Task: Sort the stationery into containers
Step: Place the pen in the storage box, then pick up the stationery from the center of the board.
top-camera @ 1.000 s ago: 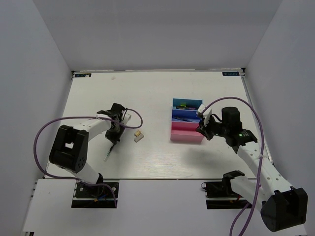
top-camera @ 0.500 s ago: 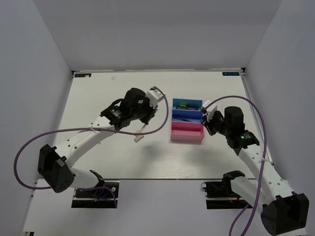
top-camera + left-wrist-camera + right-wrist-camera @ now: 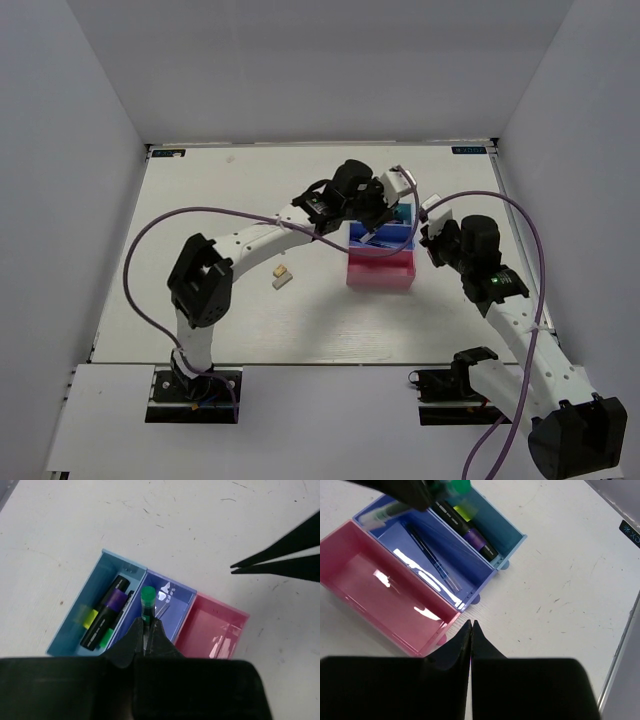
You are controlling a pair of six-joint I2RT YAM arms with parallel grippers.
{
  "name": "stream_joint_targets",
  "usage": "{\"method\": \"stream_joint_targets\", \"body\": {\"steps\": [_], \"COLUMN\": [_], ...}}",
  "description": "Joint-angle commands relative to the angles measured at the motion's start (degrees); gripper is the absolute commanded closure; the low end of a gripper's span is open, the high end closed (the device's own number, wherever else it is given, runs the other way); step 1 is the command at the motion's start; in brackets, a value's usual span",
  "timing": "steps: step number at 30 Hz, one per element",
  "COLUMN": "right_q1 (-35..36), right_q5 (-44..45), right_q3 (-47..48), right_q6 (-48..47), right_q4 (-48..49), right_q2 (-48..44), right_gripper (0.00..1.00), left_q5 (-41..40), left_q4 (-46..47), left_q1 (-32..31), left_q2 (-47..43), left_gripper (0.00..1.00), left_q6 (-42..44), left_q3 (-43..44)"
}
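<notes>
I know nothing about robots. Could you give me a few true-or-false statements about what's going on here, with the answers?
1. The pink tray has nothing in it. True.
2. The left hand holds a pen with a green cap. True.
3. The erasers are in a tray. False: they lie on the bare table, outside every tray.
4. The right hand grips a marker. False: it is shut on nothing.
5. The purple marker lies in the cyan tray. True.
</notes>
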Motion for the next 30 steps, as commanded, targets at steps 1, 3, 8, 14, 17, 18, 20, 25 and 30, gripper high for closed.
{"method": "stream_joint_targets", "body": {"steps": [1,3,8,14,17,18,20,25,30], "right_q1": [-0.5,-0.5,-0.6,-0.5,-0.6,-0.7,-0.8,-0.1,4.7], "right_q5": [1.8,2.0,2.5,1.1,0.0,-0.4,-2.2,-29.9,-49.7], "right_q3": [-0.8,-0.9,-0.8,0.3,0.8,0.8,1.3,5.2,9.8], "right_q6": [-0.1,-0.3,-0.2,0.0,0.0,0.0,-0.1,-6.1,-9.9], "right_q4": [3.2,3.5,3.3,1.5,0.5,0.0,-1.7,-11.7,-20.9], "right_q2": [-1.1,-1.0,-0.7,-0.8,-0.8,-0.8,-0.7,1.4,9.9], "right_gripper": [1.0,1.0,1.0,0.81,0.78,0.78,0.8,1.0,0.83], "left_q5": [1.7,1.7,-0.8,-3.8,-4.6,-4.7,-5.8,-12.4,-24.8], "left_q4": [1.7,1.5,3.9,6.3,6.5,6.2,5.8,-0.4,-16.7], "left_q1": [-0.5,-0.5,-0.1,0.5,0.4,0.4,0.3,0.5,5.8], "left_q2": [2.7,4.9,7.4,7.6,5.7,5.1,2.8,-11.5,-33.9], "left_gripper": [1.0,1.0,0.93,0.35,0.28,0.28,0.3,0.99,0.55], "left_q6": [1.2,1.4,0.9,-0.9,-0.9,-0.7,-0.5,-5.4,-23.2], "left_q3": [5.9,6.9,6.0,2.8,1.4,1.1,0.7,-5.0,-23.4]}}
